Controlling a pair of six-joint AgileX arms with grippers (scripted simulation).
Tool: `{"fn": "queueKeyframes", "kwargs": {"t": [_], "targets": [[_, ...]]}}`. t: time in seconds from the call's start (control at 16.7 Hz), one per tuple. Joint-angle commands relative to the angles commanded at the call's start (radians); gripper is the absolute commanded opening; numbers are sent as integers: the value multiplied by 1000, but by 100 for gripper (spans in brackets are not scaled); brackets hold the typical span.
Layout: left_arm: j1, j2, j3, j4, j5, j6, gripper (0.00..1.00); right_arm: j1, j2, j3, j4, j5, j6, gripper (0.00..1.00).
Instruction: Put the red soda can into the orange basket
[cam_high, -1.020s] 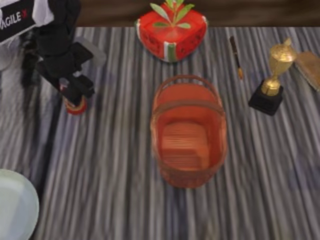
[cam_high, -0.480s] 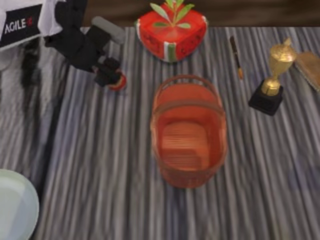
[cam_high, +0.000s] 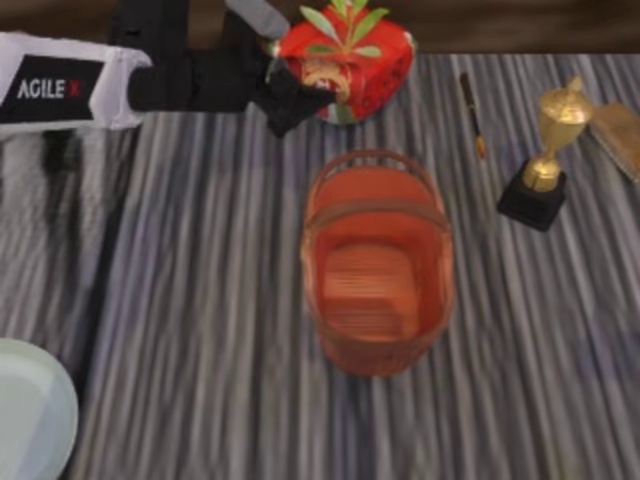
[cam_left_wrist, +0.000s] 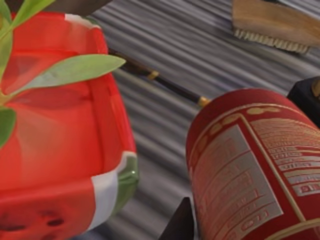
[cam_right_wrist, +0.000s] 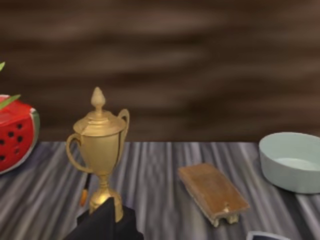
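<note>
1. While my left gripper hangs near the table's far edge, over the near corner of the red box with green leaves, it has the red soda can clamped between its fingers; the left wrist view shows the can large at the right of the frame, lifted clear of the table.
2. The can hardly shows from above, where only a scrap of its label peeks out at the fingertips, just beside the box.
3. The orange basket stands at mid-table, nearer the front edge than the can and apart from it, its arched handle spanning the mouth crosswise.
4. I judge the step in hand to be the carry: I would keep the can high, clear the box corner, then bring it over the open half in front of the handle, not over the handle itself.
5. I would lower it inside the rim before letting go, so that the can neither tips nor bounces out.
6. My right arm is parked out of the top view; its wrist camera faces a gold trophy, and I cannot tell how its jaws stand.
</note>
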Motion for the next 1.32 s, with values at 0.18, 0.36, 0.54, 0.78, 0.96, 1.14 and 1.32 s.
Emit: {"fn": "queueKeyframes", "kwargs": {"t": [0.18, 0.36, 0.54, 0.78, 0.96, 1.14, 1.32], "targets": [[-20, -65, -123, 291, 180, -91, 0, 0, 0, 0, 0, 0, 0, 100], [-36, -129, -219, 511, 327, -160, 0, 0, 0, 0, 0, 0, 0, 100], [-46, -177, -280, 639, 422, -202, 0, 0, 0, 0, 0, 0, 0, 100], [-49, -192, -297, 671, 448, -213, 0, 0, 0, 0, 0, 0, 0, 100], [-43, -188, -293, 670, 446, -210, 0, 0, 0, 0, 0, 0, 0, 100], [-41, -151, -299, 710, 449, -211, 0, 0, 0, 0, 0, 0, 0, 100], [-33, -60, -320, 831, 450, -213, 0, 0, 0, 0, 0, 0, 0, 100]]}}
